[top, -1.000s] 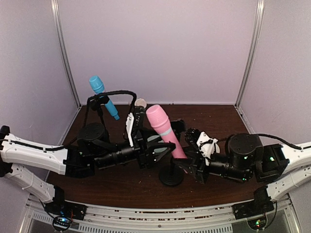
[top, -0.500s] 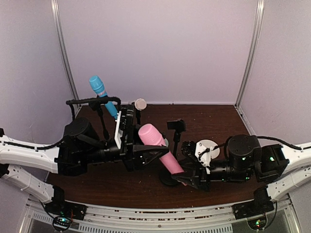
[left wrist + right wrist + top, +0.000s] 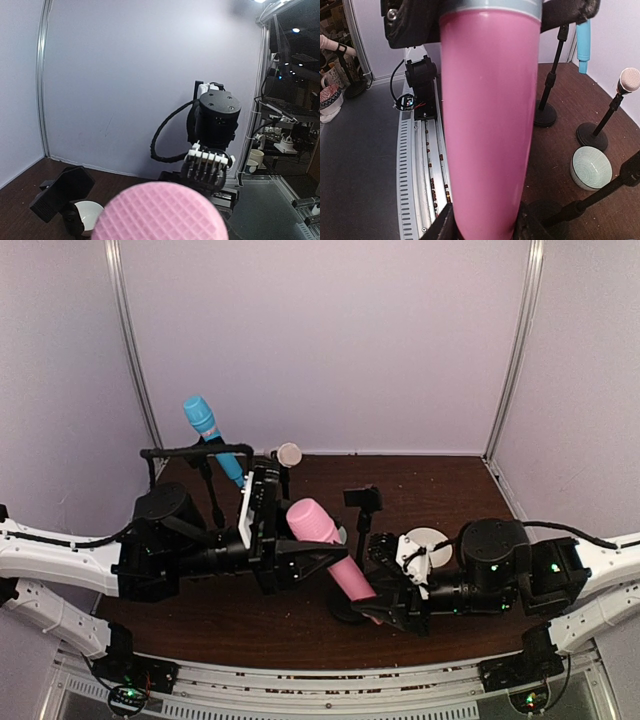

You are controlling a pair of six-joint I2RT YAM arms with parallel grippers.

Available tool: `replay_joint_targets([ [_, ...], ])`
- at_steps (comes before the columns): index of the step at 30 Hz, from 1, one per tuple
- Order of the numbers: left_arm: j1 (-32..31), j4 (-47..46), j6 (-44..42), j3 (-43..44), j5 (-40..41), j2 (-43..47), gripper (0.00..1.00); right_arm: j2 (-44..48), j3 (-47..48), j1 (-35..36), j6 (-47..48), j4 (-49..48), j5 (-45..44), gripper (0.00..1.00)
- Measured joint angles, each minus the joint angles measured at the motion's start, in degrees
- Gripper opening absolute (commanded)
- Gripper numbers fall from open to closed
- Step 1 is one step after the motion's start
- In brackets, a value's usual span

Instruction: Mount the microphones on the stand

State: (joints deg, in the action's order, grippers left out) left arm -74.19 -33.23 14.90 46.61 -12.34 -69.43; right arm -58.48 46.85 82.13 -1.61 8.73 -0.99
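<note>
- Two of three are done by the look of it: the sky-blue microphone is sitting tilted in its stand at the back left, and the cream microphone is up in the stand beside it.
- The pink microphone is not yet attached. It is hanging in the air between the two arms, head up and leaning left, in front of the third stand.
- That stand's clip is showing empty, just right of the pink head and a little farther back.
- Your left gripper is reaching in from the left, wrist roughly level, and appears to be clamping the pink body just under the head ring. The right wrist view shows black fingers on both sides there.
- Your right gripper is coming in low from the right, angled up, and pinching the slim bottom end, with fingers narrow and pressing on either side.
- So both hands are on the same mic, neither one wide.
- Left to do, as I am judging it: raise the pink mic, line the handle up with the empty clip and seat it.
- Risk: the clip is sitting close, so watch for knocking the stand over.
</note>
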Motion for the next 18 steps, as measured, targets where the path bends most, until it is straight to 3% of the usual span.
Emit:
replay_joint_targets([
  [3,0.0,0.7,0.4,0.0,1.1,0.0,0.17,0.2,-1.0,0.0,-0.2,-1.7,0.0,0.66],
  [8,0.0,0.7,2.2,0.0,4.1,0.0,0.15,0.3,-2.4,0.0,0.8,-3.7,-0.1,0.68],
  [14,0.0,0.2,4.8,0.0,7.1,0.0,0.15,-3.6,-2.2,0.0,2.1,-5.6,-0.8,0.61],
  [18,0.0,0.3,5.6,0.0,7.6,0.0,0.15,-4.5,-2.2,0.0,2.7,-5.6,-1.8,0.50],
])
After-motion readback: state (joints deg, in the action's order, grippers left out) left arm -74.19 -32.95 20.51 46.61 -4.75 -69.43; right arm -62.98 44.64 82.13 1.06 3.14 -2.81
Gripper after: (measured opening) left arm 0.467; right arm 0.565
